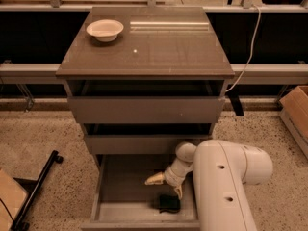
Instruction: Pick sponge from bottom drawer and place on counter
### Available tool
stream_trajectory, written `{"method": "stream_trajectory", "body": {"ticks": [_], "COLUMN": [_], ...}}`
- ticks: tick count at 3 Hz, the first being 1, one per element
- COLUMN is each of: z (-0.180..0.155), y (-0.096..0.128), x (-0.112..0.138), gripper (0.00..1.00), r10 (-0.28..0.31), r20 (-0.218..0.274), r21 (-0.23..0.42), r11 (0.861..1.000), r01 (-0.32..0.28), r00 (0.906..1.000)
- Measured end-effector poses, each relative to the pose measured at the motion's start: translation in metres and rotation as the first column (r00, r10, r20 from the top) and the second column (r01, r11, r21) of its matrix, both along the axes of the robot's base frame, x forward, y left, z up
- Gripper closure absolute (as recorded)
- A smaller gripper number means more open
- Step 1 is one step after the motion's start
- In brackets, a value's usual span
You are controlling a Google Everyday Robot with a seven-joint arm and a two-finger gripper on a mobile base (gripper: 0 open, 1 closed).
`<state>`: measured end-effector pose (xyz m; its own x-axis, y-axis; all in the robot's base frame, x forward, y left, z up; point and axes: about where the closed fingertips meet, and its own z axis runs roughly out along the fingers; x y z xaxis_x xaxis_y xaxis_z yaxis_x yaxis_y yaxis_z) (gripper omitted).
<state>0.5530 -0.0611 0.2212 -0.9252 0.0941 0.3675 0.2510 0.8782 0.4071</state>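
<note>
Where one sponge (169, 203) lies, one pincer (166, 186) hovers near, perhaps spread.

We see the gripper (167, 185), jaws spread, in the bottom drawer (124, 186) just at 12 o'clock of the sponge (169, 203). The white arm (226, 177) hides the drawer's 3 o'clock side and is cut off below. A pale speck (135, 51) on the counter (163, 57) is too small to identify.
</note>
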Motion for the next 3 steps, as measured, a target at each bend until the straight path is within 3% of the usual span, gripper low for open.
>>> {"method": "stream_trajectory", "body": {"ticks": [2, 3], "z": [-0.024, -0.043], "y": [-0.007, -0.001], "x": [-0.011, -0.015], "gripper": [0.00, 0.00], "r10": [-0.058, -0.070], "r20": [-0.054, -0.103], "r21": [0.061, 0.084], "r11": [0.996, 0.993], "r01": [0.061, 0.079], "r00": [0.9969, 0.9921]}}
